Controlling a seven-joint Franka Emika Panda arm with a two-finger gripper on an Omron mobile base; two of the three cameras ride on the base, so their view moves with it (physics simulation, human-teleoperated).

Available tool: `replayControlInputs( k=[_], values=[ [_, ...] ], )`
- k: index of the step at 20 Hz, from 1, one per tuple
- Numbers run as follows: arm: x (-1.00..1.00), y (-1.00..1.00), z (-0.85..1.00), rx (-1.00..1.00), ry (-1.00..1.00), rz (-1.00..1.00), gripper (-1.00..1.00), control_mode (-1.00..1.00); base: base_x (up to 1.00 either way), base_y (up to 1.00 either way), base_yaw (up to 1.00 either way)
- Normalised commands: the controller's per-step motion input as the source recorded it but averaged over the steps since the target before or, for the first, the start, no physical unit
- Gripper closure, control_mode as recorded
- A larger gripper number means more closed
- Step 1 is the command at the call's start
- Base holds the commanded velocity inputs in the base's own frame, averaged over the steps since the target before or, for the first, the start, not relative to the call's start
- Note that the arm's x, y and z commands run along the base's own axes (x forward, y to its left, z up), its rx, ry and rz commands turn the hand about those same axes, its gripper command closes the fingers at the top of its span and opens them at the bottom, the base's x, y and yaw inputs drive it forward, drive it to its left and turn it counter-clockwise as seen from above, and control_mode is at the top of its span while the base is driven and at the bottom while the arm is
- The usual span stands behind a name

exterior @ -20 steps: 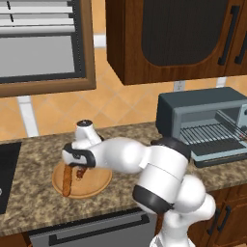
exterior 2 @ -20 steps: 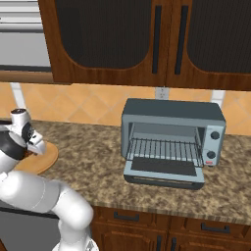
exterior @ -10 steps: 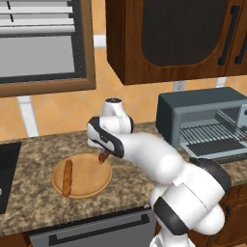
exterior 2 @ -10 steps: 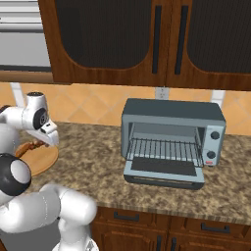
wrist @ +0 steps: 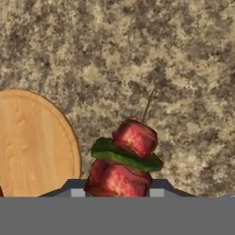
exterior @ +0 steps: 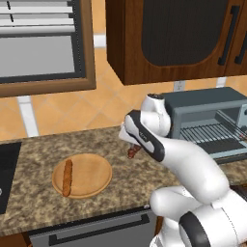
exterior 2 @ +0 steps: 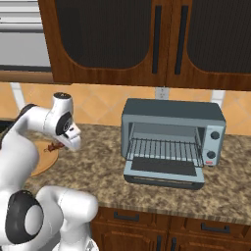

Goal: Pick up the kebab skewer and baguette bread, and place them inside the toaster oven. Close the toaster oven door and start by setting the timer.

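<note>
My gripper [exterior: 131, 147] is shut on the kebab skewer [exterior: 133, 152], which hangs above the counter between the wooden plate [exterior: 91, 174] and the toaster oven [exterior: 207, 123]. In the hand view the kebab skewer [wrist: 125, 156] shows red meat chunks and a green slice, its thin stick pointing away over the granite. The right base view shows the kebab skewer [exterior 2: 53, 145] poking out left of the hand. The baguette bread [exterior: 67, 177] lies on the left part of the plate. The toaster oven door [exterior 2: 164, 171] is dropped open and the wire rack [exterior 2: 165, 149] is bare.
A dark cooktop edge [exterior: 7, 173] lies at the far left of the granite counter [exterior: 125, 185]. Wooden wall cabinets [exterior 2: 147, 41] hang above the oven. The oven's control knobs [exterior 2: 213, 144] sit on its right strip. The wooden plate's rim [wrist: 69, 133] is at the left in the hand view.
The arm has swung right with the skewer, from over the plate to the counter between plate and oven. The baguette stays on the plate.
</note>
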Motion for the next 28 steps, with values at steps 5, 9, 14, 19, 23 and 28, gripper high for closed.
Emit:
replayControlInputs(
  k=[5,9,14,19,23,28],
  values=[
    [0.0,-1.0,0.38,0.03,-0.03,-0.09,1.0,-1.0,0.0,0.0,0.0],
    [0.1,-0.99,0.37,0.01,0.0,-0.08,1.0,-1.0,0.0,0.0,0.0],
    [0.08,-0.96,0.18,0.0,0.0,-0.1,1.0,-1.0,0.0,0.0,0.0],
    [0.0,-1.0,0.13,0.0,0.0,-0.19,1.0,-1.0,0.0,0.0,0.0],
    [0.0,-0.95,0.11,0.0,-0.1,-0.22,1.0,-1.0,0.0,0.0,0.0],
    [0.0,-0.83,0.0,0.0,-0.26,-0.14,1.0,-1.0,0.0,0.0,0.0]
  ],
)
